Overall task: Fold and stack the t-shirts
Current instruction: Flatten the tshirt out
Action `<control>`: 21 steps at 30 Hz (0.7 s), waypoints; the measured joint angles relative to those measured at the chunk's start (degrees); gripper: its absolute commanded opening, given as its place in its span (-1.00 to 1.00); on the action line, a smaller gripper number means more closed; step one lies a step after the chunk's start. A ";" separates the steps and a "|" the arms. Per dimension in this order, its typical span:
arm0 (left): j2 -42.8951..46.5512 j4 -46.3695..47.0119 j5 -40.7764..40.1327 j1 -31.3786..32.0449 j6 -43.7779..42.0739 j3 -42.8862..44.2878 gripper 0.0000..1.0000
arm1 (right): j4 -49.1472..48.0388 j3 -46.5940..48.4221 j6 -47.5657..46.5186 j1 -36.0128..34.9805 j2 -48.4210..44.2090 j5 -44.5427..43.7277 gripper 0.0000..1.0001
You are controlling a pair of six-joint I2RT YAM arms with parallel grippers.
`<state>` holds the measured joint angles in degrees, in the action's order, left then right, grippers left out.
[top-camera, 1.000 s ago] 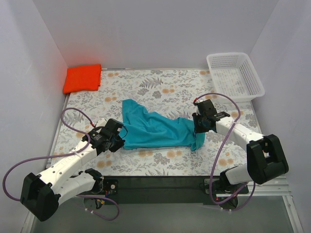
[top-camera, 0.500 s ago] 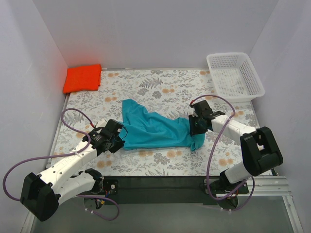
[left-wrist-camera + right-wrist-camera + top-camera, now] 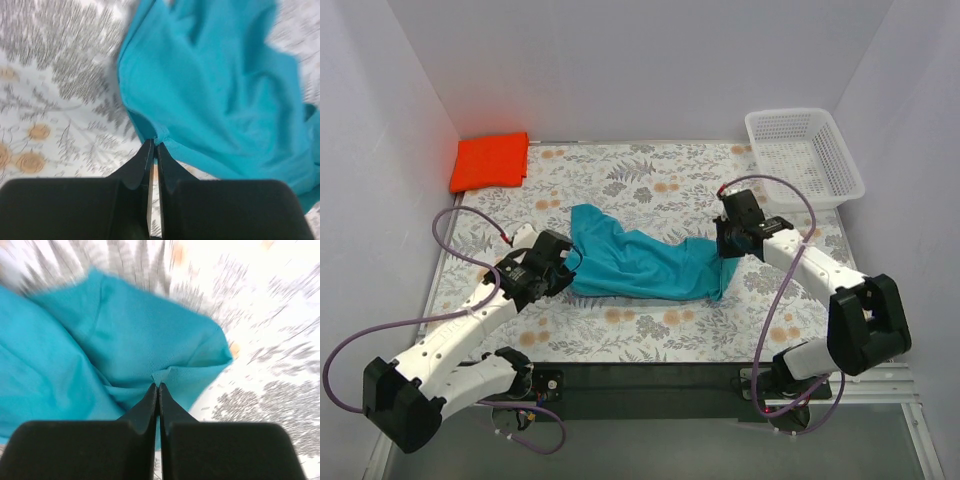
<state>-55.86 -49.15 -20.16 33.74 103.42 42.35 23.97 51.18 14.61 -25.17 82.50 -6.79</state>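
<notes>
A teal t-shirt [image 3: 640, 262] lies crumpled across the middle of the floral table. My left gripper [image 3: 563, 266] is shut on its left edge; in the left wrist view the black jaws [image 3: 153, 145] pinch a fold of the teal cloth [image 3: 215, 95]. My right gripper [image 3: 724, 246] is shut on the shirt's right end; the right wrist view shows the jaws [image 3: 158, 386] closed on a small peak of the cloth [image 3: 125, 350]. A folded orange t-shirt [image 3: 490, 160] lies at the far left corner.
A white plastic basket [image 3: 803, 155] stands at the far right corner. White walls close in the table on three sides. Purple cables loop beside both arms.
Both grippers have moved away from the near edge, dragging the teal shirt with them. The shirt's lower right corner has pulled up and the cloth sits farther back.
</notes>
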 measured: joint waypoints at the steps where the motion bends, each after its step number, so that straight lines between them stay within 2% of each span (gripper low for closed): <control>1: -0.57 0.35 -1.49 -0.11 -0.94 2.21 -1.00 | 0.68 1.62 -0.02 0.31 -0.85 -0.52 -0.97; 5: -4.63 3.45 -6.38 -2.49 -6.08 12.07 -1.00 | 2.01 10.91 -0.02 3.67 -5.49 -2.40 -0.97; 10: -14.80 9.29 -7.08 -14.47 -14.32 27.21 -1.00 | 2.05 24.92 0.02 11.02 -8.17 -2.91 -0.97; 12: -18.01 11.13 -7.34 -17.27 -16.76 34.12 -1.00 | 2.05 29.31 0.04 12.76 -8.33 -1.84 -0.97; 15: -20.50 14.10 -7.23 -18.25 -20.33 43.47 -1.00 | 1.97 33.40 0.02 13.66 -9.25 0.61 -0.97; 18: -17.64 15.91 -5.99 -18.18 -22.16 44.39 -1.00 | 1.49 31.71 0.07 13.99 -11.89 3.41 -0.97; 21: -10.73 18.60 -3.96 -18.25 -22.58 36.87 -1.00 | 0.17 22.84 0.28 14.25 -16.24 6.67 -0.97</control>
<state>-66.59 -30.55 -24.12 15.49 80.84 79.22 24.14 74.02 14.90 -10.92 66.26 -0.12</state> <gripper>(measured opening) 0.020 0.021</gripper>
